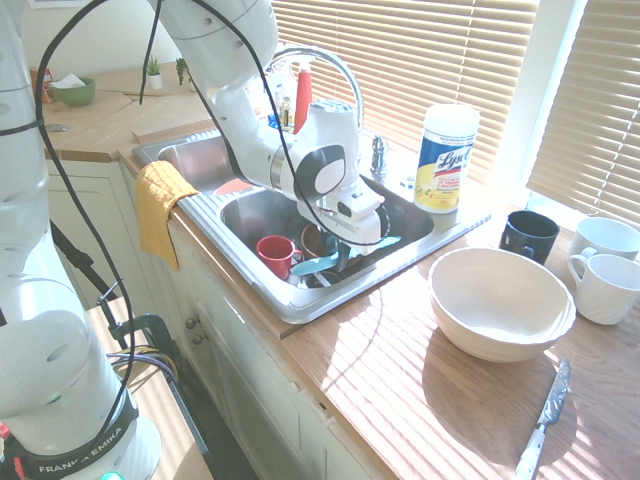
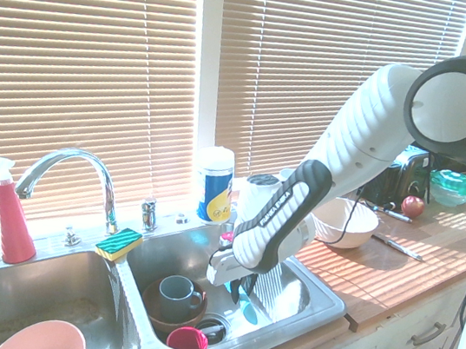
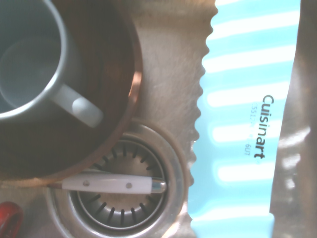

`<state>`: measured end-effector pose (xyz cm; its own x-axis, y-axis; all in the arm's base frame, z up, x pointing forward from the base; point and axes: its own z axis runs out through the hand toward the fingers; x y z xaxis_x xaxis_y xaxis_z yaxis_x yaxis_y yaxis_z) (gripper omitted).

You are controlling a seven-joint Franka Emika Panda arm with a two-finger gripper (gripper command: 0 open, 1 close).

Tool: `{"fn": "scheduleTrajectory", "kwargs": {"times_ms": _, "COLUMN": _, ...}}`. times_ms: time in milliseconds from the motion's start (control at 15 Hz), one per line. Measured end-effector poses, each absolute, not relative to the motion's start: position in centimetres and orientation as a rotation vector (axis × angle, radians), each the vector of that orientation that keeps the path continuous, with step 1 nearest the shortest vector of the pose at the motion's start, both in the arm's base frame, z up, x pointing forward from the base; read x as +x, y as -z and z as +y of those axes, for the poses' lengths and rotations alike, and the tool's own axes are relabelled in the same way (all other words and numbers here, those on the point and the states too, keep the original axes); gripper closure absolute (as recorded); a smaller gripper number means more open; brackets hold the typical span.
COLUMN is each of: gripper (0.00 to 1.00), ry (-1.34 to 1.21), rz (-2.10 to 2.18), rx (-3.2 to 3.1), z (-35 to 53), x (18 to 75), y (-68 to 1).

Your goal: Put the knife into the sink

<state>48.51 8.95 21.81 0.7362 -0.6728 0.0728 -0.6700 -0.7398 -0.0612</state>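
Observation:
The turquoise knife (image 1: 318, 265) is low inside the right basin of the steel sink (image 1: 300, 300), roughly level, with my gripper (image 1: 345, 252) shut on its middle. Its wavy-edged blade (image 3: 247, 124) fills the wrist view just above the basin floor, beside the drain (image 3: 124, 198). From the other side, the gripper (image 2: 237, 291) reaches down into the sink (image 2: 317, 314), and a bit of the turquoise knife (image 2: 246, 312) shows under it. I cannot tell whether the knife touches the floor.
In the same basin are a red cup (image 1: 275, 252), a grey mug (image 2: 178, 292) in a brown bowl, and a white-handled utensil (image 3: 109, 185) across the drain. On the counter stand a white bowl (image 1: 498, 300), a silver knife (image 1: 545, 415) and a Lysol can (image 1: 447, 158).

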Motion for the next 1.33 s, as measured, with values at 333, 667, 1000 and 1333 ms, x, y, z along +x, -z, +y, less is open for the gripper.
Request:
{"fn": "scheduleTrajectory", "kwargs": {"times_ms": 333, "gripper": 1.0, "ry": 0.094, "rz": 1.163, "rx": -2.911, "z": 8.6, "x": 48.3, "y": -17.1}}
{"fn": "scheduleTrajectory", "kwargs": {"times_ms": 667, "gripper": 0.0, "ry": 0.048, "rz": 1.205, "rx": -2.91, "z": 9.0, "x": 48.1, "y": -14.7}}
{"fn": "scheduleTrajectory", "kwargs": {"times_ms": 1000, "gripper": 0.0, "ry": 0.055, "rz": 1.196, "rx": -2.904, "z": 9.7, "x": 48.0, "y": -14.1}}
{"fn": "scheduleTrajectory", "kwargs": {"times_ms": 1333, "gripper": 0.0, "ry": 0.082, "rz": 1.192, "rx": -2.896, "z": 9.9, "x": 48.2, "y": -14.1}}
